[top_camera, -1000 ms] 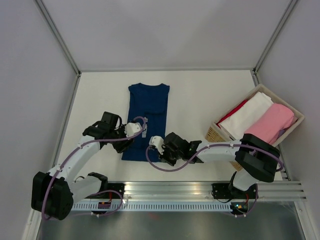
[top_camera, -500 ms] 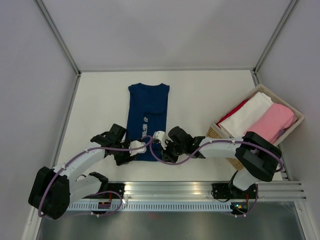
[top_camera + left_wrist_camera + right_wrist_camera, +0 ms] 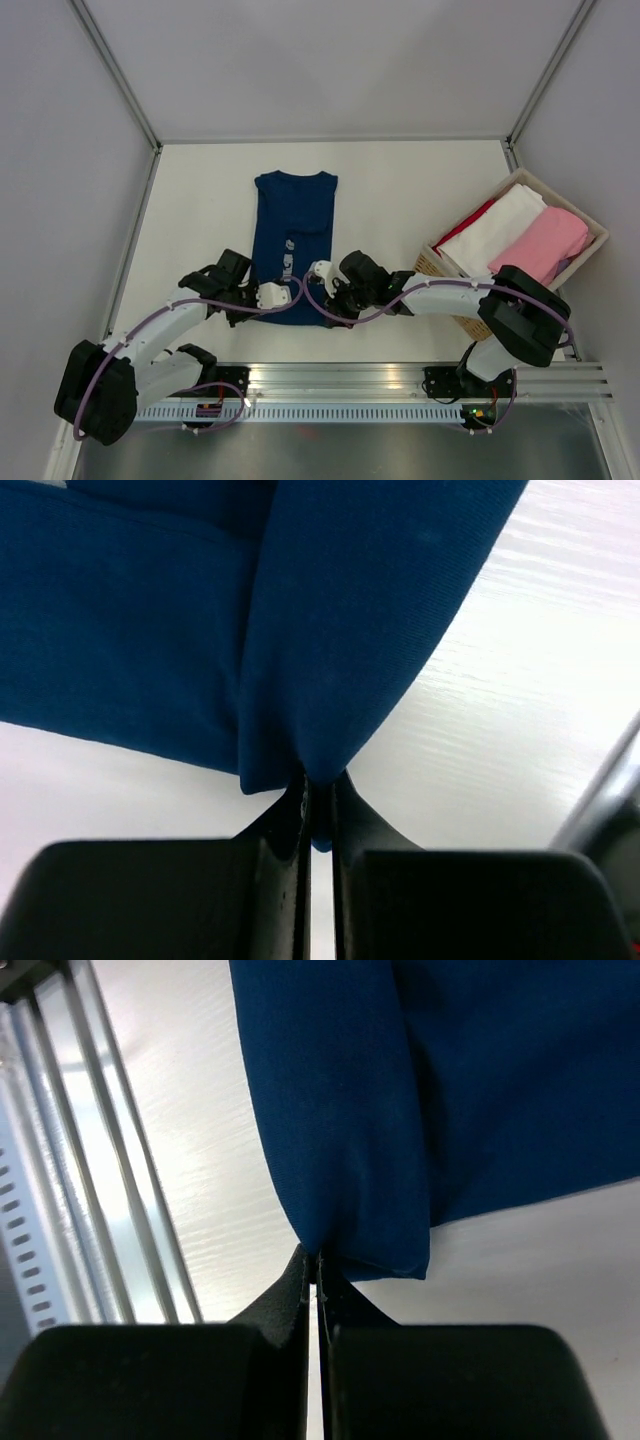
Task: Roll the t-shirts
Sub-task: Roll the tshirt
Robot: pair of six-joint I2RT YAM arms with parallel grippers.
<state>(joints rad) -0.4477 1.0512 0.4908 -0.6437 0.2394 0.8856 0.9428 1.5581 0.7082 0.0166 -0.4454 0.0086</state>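
Pinching navy t-shirt (image 3: pixel 293 225), hem apparently: left pincer (image 3: pixel 318 790), right pincer (image 3: pixel 318 1260).

Premises: a robotics laboratory, enclosed test cell. Grounds as follows.

The work surface is a plain white table (image 3: pixel 420 180). It is closed in by pale grey panels:
- a rear panel (image 3: pixel 330 60) well beyond both pincers;
- a left side panel (image 3: pixel 50 200) out past the left pincer (image 3: pixel 290 299);
- a right side panel (image 3: pixel 600 130) out past the right pincer (image 3: pixel 322 297).

Bare aluminium posts (image 3: pixel 115 70) join the panels at the corners. A slotted aluminium rail (image 3: pixel 350 380) lies behind the pincers at the table's near edge and carries both arm bases (image 3: pixel 447 384). Lilac cables (image 3: pixel 160 315) run exposed from the bases up to the pincers. A wicker basket (image 3: pixel 430 268) of folded cloth stands to the right of the right pincer, apart from it.
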